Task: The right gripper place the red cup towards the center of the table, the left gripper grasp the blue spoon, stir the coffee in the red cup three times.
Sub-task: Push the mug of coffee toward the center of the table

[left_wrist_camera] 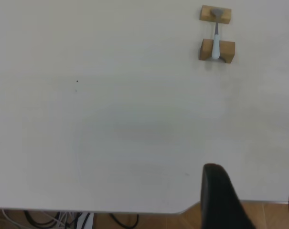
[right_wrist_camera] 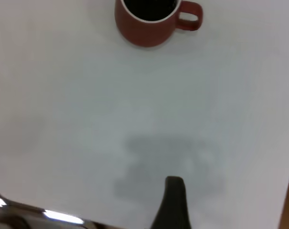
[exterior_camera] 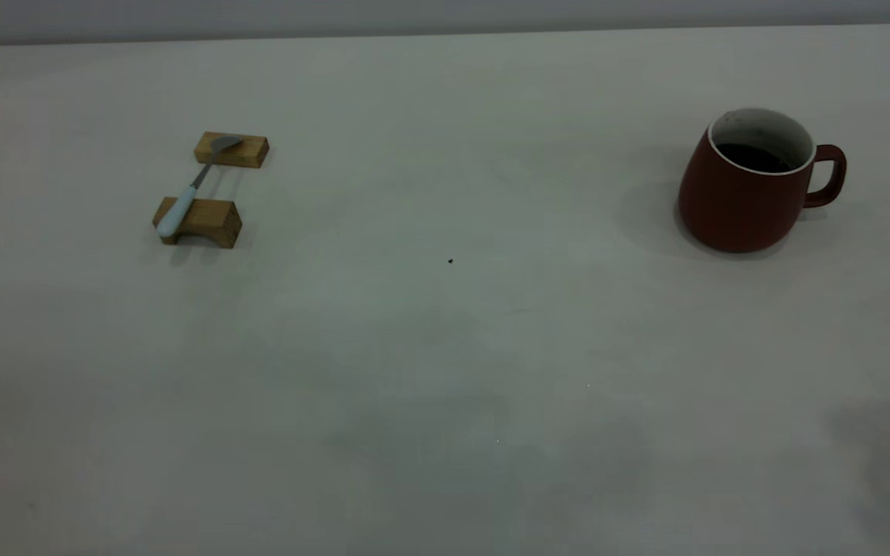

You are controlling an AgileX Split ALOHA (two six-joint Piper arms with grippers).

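Coffee (exterior_camera: pixel 754 157) fills the red cup (exterior_camera: pixel 738 193) standing at the table's (exterior_camera: pixel 445 371) right side, well apart from the blue spoon (exterior_camera: pixel 182 202) bridging two wooden blocks (exterior_camera: pixel 199 221) at left, while the left gripper is partly open and the right gripper's finger spread cannot be told.

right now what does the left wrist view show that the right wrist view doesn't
Only the left wrist view shows the blue spoon lying across two wooden blocks, a small dark speck on the tabletop, and cables below the table edge. Only the right wrist view shows the red cup with dark coffee inside. Both show the bare off-white table and a dark finger of that arm's own gripper at the frame edge, away from any object.
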